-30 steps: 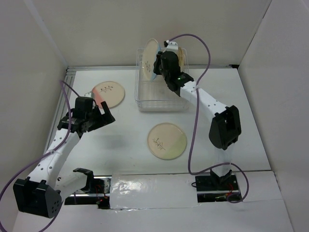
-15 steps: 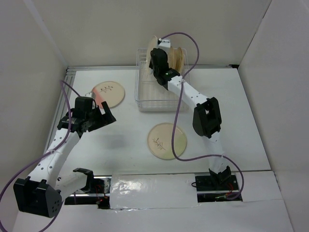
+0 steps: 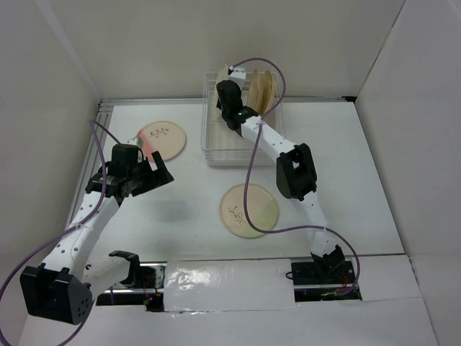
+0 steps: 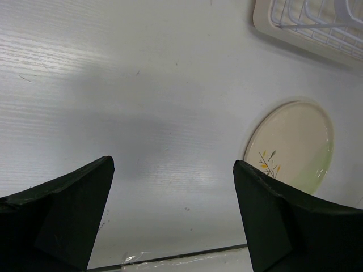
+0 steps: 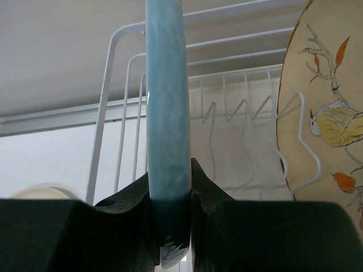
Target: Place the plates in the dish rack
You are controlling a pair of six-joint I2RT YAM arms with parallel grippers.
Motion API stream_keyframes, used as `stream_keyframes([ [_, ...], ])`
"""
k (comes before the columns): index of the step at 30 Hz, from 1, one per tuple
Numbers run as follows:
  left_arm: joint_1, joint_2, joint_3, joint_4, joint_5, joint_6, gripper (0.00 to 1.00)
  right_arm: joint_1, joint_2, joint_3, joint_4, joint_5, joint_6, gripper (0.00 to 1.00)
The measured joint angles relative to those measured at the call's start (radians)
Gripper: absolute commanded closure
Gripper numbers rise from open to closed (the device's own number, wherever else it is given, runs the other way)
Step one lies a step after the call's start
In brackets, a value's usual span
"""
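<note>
Nearest my bases, above the white table point(image 3: 360, 180), my left gripper point(image 3: 160, 173) hovers with its jaws spread wide and nothing between them; its wrist camera shows the two dark fingers point(image 4: 62, 221) well apart, framing bare surface. Just beyond them in that view lies the green-tinted plate point(image 4: 289, 148), flat, sprig side up, and the overhead camera adds that it sits between my two arms, in front of the dish rack point(image 3: 216, 155) and apart from it. Farther out on the left the pink-tinted plate point(image 3: 161, 140) lies flat, beyond my left gripper; the left wrist camera does not catch it. Farther back, my right arm stretches into the rack, and from above my right gripper point(image 3: 227, 90) is only a dark lump among the wires, but that view does show the pale plate it holds, upright at its left. The right wrist camera shows the grip: my right fingers are clamped on the rim of the blue-edged plate point(image 5: 166, 102), which stands upright on edge, its thin side to the lens, with rack wires behind it; whether its lower edge sits in a slot I cannot tell. To its right a tan plate point(image 5: 323, 113) painted with a yellow bird on a twig stands upright against the wire prongs, and the overhead view shows tan plates point(image 3: 263, 90) standing close together at the rack's far right.
</note>
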Motion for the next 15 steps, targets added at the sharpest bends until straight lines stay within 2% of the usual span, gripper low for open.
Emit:
stream_keyframes([
  [1, 0.0, 0.0, 0.0, 0.0, 0.0, 0.0, 0.01, 0.001, 0.007, 0.001, 0.0, 0.0, 0.0, 0.96],
  [4, 0.0, 0.0, 0.0, 0.0, 0.002, 0.0, 0.01, 0.006, 0.04, 0.013, 0.002, 0.0, 0.003, 0.76],
  [5, 0.0, 0.0, 0.0, 0.0, 0.003, 0.0, 0.01, 0.01, 0.046, 0.023, 0.002, 0.004, 0.001, 0.65],
  [7, 0.0, 0.0, 0.0, 0.0, 0.003, 0.0, 0.01, 0.013, 0.052, 0.045, 0.005, 0.008, -0.001, 0.56],
  [8, 0.0, 0.0, 0.0, 0.001, 0.003, 0.0, 0.01, 0.015, 0.052, 0.053, 0.009, 0.009, -0.001, 0.47],
  [15, 0.0, 0.001, 0.0, 0.004, 0.018, 0.019, 0.02, 0.019, 0.048, 0.095, 0.009, 0.01, -0.014, 0.25],
])
